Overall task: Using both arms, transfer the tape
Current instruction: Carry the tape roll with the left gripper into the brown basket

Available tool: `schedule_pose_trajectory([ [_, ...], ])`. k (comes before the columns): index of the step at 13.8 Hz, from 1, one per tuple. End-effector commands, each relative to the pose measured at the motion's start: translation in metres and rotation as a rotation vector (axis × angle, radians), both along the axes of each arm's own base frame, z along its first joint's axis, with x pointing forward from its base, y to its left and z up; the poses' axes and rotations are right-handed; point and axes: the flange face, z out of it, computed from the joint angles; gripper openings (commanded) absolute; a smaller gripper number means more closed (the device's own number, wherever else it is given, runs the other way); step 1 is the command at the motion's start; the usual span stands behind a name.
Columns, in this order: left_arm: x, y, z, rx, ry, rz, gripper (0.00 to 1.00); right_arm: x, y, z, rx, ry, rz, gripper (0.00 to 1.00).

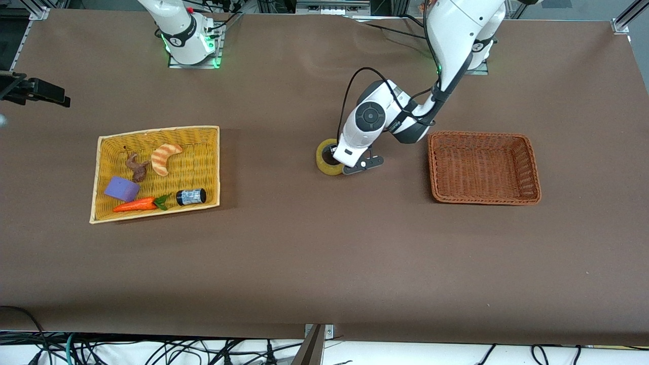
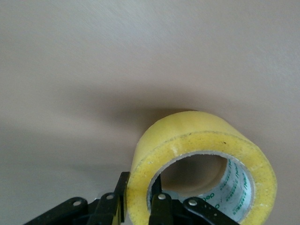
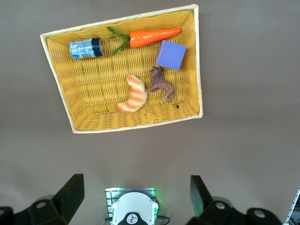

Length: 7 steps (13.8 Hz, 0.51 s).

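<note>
The tape (image 1: 323,160), a thick yellowish ring with a grey core, is at the middle of the table, between the two baskets. My left gripper (image 1: 340,158) reaches down onto it. In the left wrist view the tape (image 2: 201,129) fills the lower part, and my left gripper (image 2: 139,183) is shut on its wall, one finger (image 2: 121,190) outside and the other inside the core. I cannot tell whether the tape rests on the table. My right gripper (image 3: 136,183) is open and empty, high over the yellow basket (image 3: 58,84); it is at the left edge of the front view.
The yellow basket (image 1: 209,167) toward the right arm's end holds a croissant toy (image 1: 165,157), a brown figure (image 1: 136,167), a purple block (image 1: 121,189), a carrot (image 1: 136,204) and a black-capped cylinder (image 1: 191,196). An empty brown basket (image 1: 484,200) lies toward the left arm's end.
</note>
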Motion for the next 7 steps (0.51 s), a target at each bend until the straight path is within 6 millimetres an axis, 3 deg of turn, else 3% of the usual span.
schedule_pose_trajectory([
  [1, 0.044, 0.086, 0.090, 0.037, -0.013, -0.102, 0.00, -0.007, 0.021, -0.004, 0.011, -0.020, 0.051, 1.00],
  [3, 0.060, 0.155, 0.125, 0.026, -0.006, -0.232, 0.00, 0.003, 0.019, -0.018, 0.017, 0.003, 0.052, 1.00],
  [4, 0.062, 0.191, 0.133, 0.015, -0.014, -0.303, 0.00, 0.006, 0.016, -0.016, 0.019, -0.001, 0.049, 1.00],
  [5, 0.065, 0.232, 0.135, 0.003, -0.019, -0.370, 0.00, 0.013, 0.011, -0.014, 0.017, -0.008, 0.046, 1.00],
  [7, 0.070, 0.313, 0.119, -0.021, -0.004, -0.480, 0.00, 0.017, 0.011, -0.015, 0.015, -0.008, 0.046, 1.00],
])
